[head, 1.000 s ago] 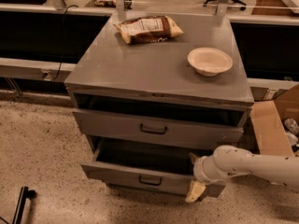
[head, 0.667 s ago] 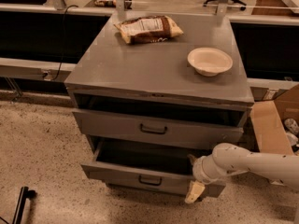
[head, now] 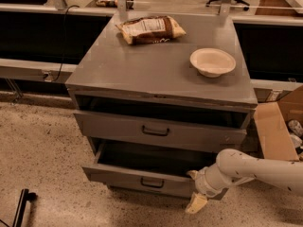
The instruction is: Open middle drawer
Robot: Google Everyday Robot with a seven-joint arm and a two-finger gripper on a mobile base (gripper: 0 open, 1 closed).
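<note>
The middle drawer (head: 128, 176) is the low-fronted grey drawer with a small black bar handle (head: 152, 183). It stands pulled out from the grey cabinet (head: 156, 70), and its dark inside shows. My gripper (head: 194, 189) is at the right end of this drawer's front panel, low near the floor. My white arm (head: 255, 167) reaches in from the right. The taller-fronted drawer (head: 156, 132) above is slightly out, with a dark gap over it. The lowest drawer is hidden below.
A snack bag (head: 150, 29) and a white bowl (head: 212, 62) lie on the cabinet top. An open cardboard box (head: 279, 126) stands to the right of the cabinet. A black object (head: 21, 207) lies on the speckled floor at bottom left. Dark counters run behind.
</note>
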